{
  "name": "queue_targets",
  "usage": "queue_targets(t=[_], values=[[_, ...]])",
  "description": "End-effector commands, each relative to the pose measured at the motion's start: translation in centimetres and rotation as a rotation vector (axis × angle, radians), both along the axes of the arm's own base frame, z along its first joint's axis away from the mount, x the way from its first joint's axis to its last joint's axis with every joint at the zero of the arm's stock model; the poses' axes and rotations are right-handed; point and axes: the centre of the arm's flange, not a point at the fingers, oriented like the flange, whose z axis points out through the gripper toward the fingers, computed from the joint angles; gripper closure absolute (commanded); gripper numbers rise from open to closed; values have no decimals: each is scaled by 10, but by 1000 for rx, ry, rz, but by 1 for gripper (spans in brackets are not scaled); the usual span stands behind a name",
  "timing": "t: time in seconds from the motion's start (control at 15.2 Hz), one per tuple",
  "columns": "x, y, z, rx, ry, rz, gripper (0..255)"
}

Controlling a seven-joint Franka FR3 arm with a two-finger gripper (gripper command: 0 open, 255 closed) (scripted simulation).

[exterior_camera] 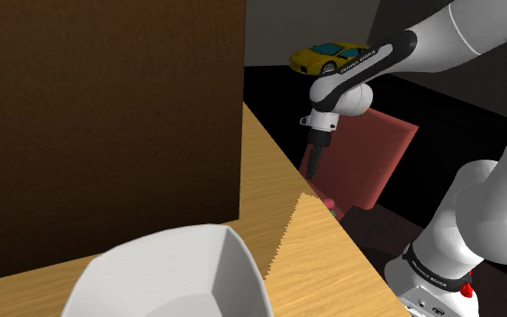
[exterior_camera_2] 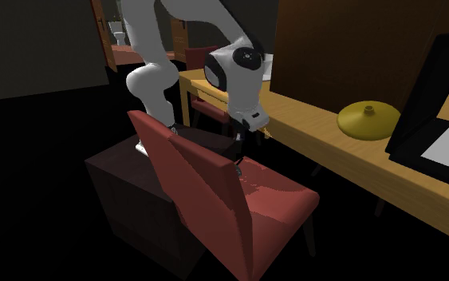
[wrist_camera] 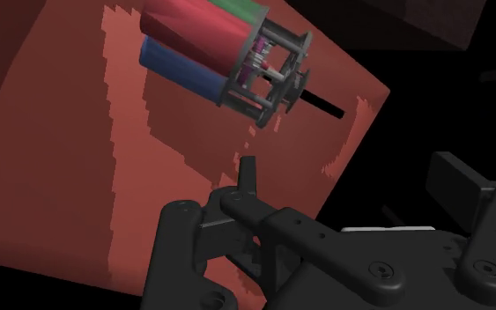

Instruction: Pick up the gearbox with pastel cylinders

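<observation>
Gearbox (wrist_camera: 237, 55) with red, green, blue cylinders on red chair (wrist_camera: 61, 132), gripper (wrist_camera: 347, 167) fingers apart (arm (exterior_camera: 368, 58) lettered FRANKA EMIKA)

Gearbox (wrist_camera: 228, 57) on red chair seat (wrist_camera: 61, 176)

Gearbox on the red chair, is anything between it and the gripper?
Nothing visible. The gearbox lies on the red chair seat ahead of the open gripper, with only bare seat between them.

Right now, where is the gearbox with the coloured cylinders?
In the wrist view the gearbox lies on the red chair seat, just beyond the open gripper and apart from it.
</observation>
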Motion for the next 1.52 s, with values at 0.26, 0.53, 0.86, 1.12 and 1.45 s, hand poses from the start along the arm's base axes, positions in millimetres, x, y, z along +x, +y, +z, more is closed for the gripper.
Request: queue_targets(t=[0.26,0.53,0.86,1.12,1.45], values=[[14,9,-86,79,65,87,0],[14,11,-110,87,71,95,0],[14,11,-134,87,71,95,0],[15,11,-135,87,71,95,255],[15,11,-135,87,71,95,255]])
